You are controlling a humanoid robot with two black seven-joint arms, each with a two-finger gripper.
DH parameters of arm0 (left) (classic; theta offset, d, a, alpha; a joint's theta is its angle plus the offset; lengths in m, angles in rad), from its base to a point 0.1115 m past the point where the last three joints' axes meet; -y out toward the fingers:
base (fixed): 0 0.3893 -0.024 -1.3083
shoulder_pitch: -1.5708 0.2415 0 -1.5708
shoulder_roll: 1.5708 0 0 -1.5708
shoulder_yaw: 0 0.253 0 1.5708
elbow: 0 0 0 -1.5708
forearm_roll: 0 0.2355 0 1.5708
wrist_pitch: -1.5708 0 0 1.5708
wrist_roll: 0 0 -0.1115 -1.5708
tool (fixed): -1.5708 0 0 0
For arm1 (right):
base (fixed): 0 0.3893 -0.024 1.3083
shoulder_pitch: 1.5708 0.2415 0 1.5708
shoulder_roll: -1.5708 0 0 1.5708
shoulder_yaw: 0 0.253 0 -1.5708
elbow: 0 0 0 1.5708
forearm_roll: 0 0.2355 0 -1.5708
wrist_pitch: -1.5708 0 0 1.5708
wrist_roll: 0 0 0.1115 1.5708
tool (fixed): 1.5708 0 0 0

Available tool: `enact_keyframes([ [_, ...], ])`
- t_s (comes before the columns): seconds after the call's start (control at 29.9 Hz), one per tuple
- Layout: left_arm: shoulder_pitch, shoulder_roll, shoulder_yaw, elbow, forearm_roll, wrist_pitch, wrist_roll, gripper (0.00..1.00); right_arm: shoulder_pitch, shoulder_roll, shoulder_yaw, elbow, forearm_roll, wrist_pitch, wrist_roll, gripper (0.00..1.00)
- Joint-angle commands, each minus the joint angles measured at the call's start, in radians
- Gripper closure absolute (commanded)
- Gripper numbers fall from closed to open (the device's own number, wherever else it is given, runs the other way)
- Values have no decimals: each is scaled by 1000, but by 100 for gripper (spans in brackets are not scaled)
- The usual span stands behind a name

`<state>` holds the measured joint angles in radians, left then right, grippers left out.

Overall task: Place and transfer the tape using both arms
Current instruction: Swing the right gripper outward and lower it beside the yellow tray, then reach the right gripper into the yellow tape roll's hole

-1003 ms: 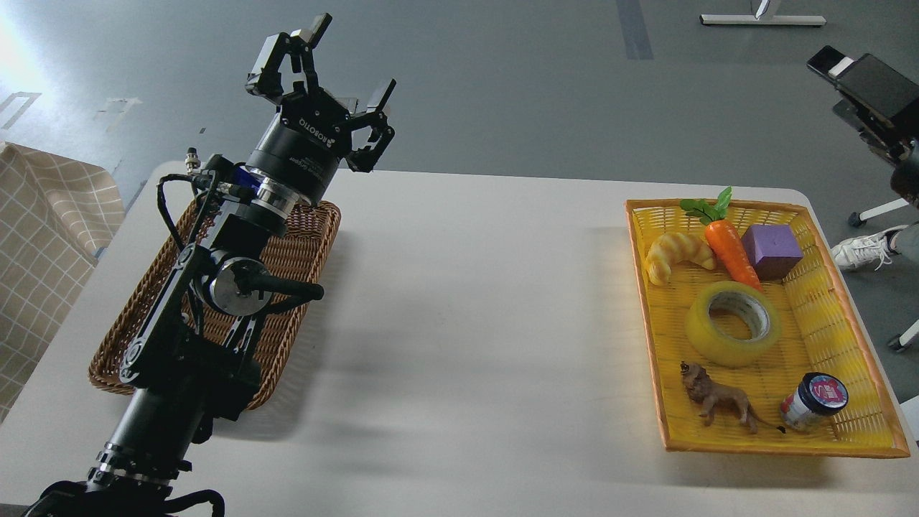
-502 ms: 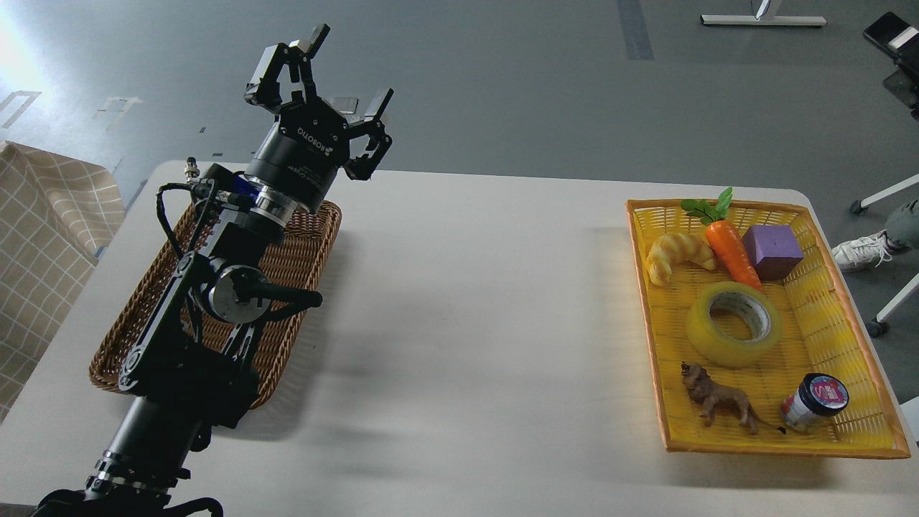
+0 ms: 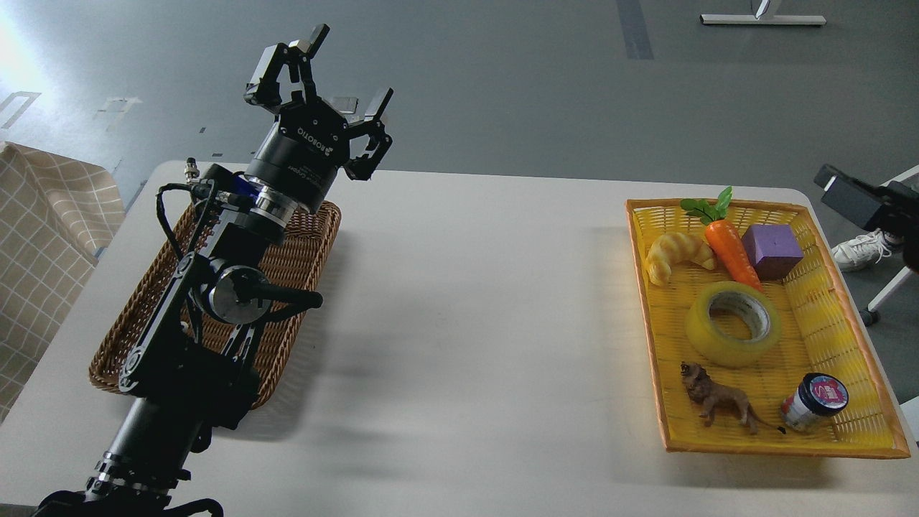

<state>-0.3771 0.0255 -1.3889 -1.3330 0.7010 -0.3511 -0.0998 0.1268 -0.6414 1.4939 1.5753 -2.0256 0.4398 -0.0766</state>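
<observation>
The tape, a translucent yellow roll with a white-grey core, lies flat in the middle of the yellow tray at the right. My left gripper is open and empty, raised high above the far end of the brown wicker basket at the left, far from the tape. A black part of my right arm enters at the right edge, just beyond the tray's far right corner. Its fingers cannot be told apart.
The tray also holds a croissant, a carrot, a purple cube, a toy lion and a small jar. A checked cloth lies left of the white table. A person's shoe is at the right.
My left gripper dropped slightly, then held still. The black right arm part moved lower beside the tray. The tape has not moved.
</observation>
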Motion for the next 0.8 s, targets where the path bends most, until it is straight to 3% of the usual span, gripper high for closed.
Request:
enact_keyframes([
  [0.0, 1, -2, -1, 0, 0, 3, 0, 2, 2, 48, -24, -31, -114, -1, 3, 0],
  [0.77, 18, -18, -1, 2, -11, 4, 0, 2, -78, 94, -87, -104, -122, 23, -3, 0],
])
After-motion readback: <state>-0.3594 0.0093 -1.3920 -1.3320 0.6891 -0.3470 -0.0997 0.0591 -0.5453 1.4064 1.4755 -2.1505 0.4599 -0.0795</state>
